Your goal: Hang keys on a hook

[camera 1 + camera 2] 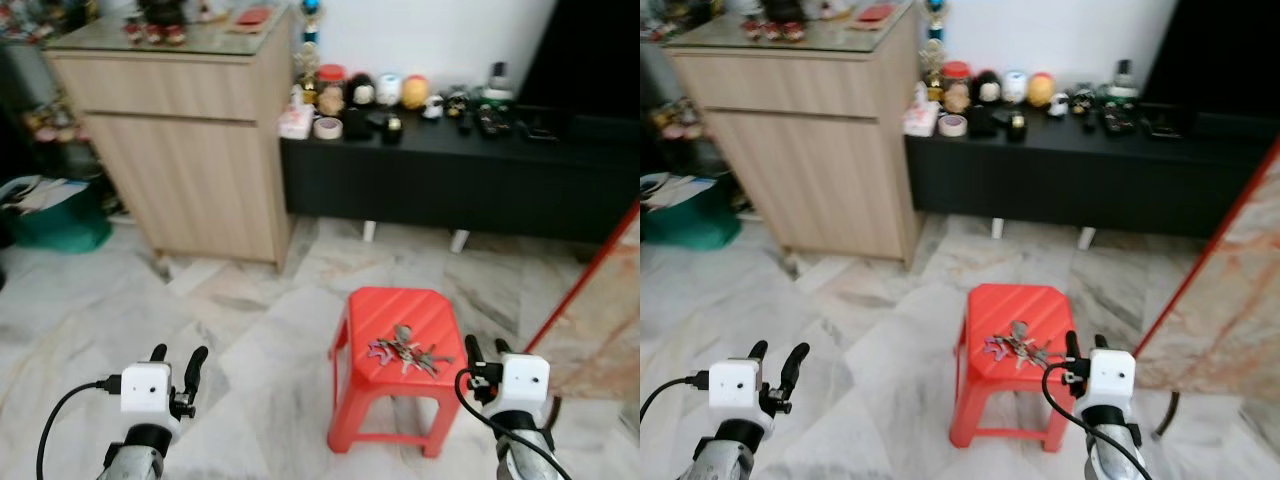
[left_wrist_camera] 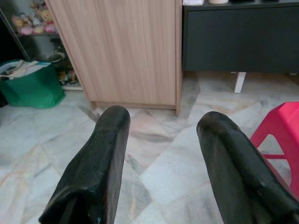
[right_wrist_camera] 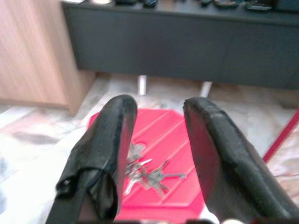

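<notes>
A bunch of silver keys (image 1: pixel 404 351) with a purple tag lies on top of a red plastic stool (image 1: pixel 395 325) in front of me. In the right wrist view the keys (image 3: pixel 148 173) show between and below the fingers. My right gripper (image 1: pixel 485 350) hovers open just right of the stool, near its front corner, holding nothing. Lower left, my left gripper (image 1: pixel 176 362) is open over the marble floor, well away from the stool, and empty too.
A wooden cabinet (image 1: pixel 190 140) stands at the back left, with a green bag (image 1: pixel 60 215) beside it. A low black console (image 1: pixel 450 175) with jars and small items runs along the back wall. A red-edged marble panel is at the right.
</notes>
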